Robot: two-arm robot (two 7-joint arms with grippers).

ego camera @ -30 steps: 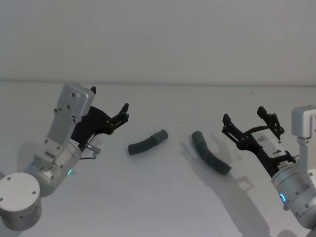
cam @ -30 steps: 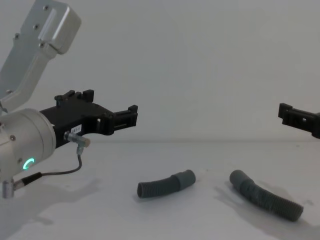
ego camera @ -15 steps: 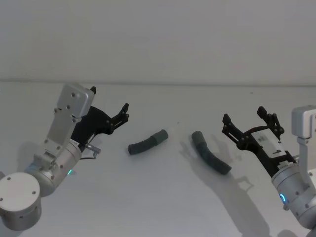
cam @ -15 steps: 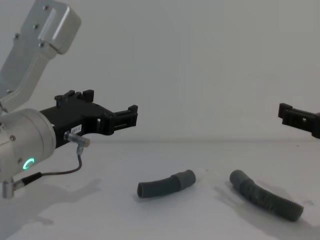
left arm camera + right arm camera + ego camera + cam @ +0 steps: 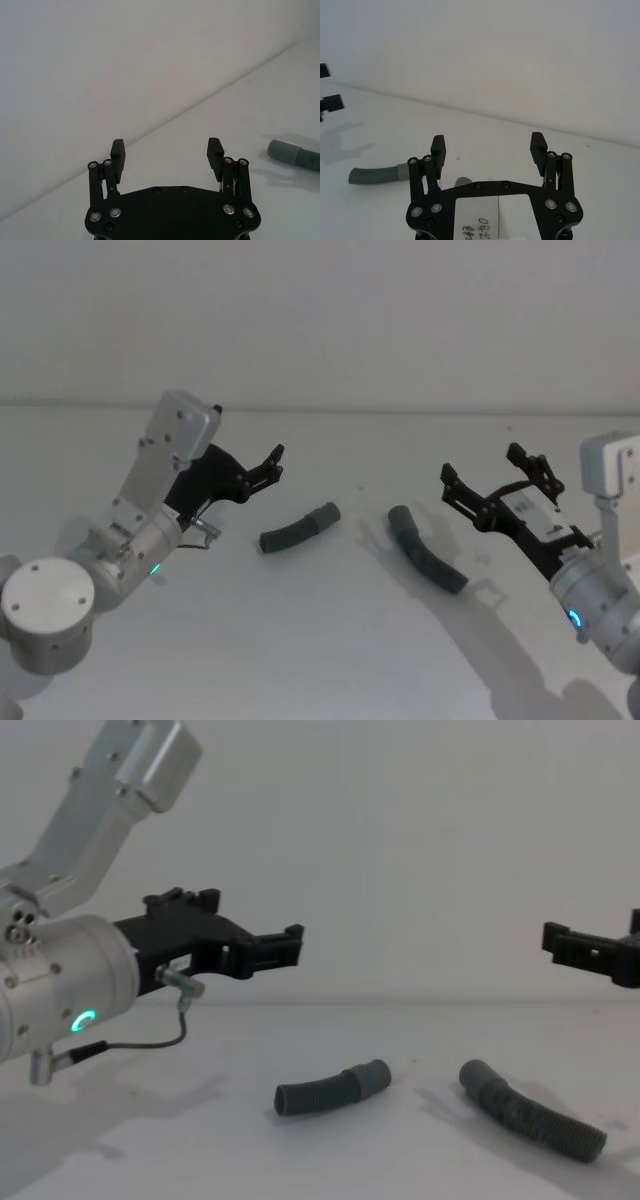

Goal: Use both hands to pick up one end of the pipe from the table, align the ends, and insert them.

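White desk carries, near its middle and lying apart, a short pipe piece and a longer curved piece, cuffs facing. My left fingers hover toward the left edge, my right fingers toward the right; both spread wide, holding nothing.

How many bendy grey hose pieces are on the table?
2. The short dark grey corrugated hose piece lies left on the white table; the longer curved dark grey corrugated hose piece lies right of it, not touching. None looks hidden.
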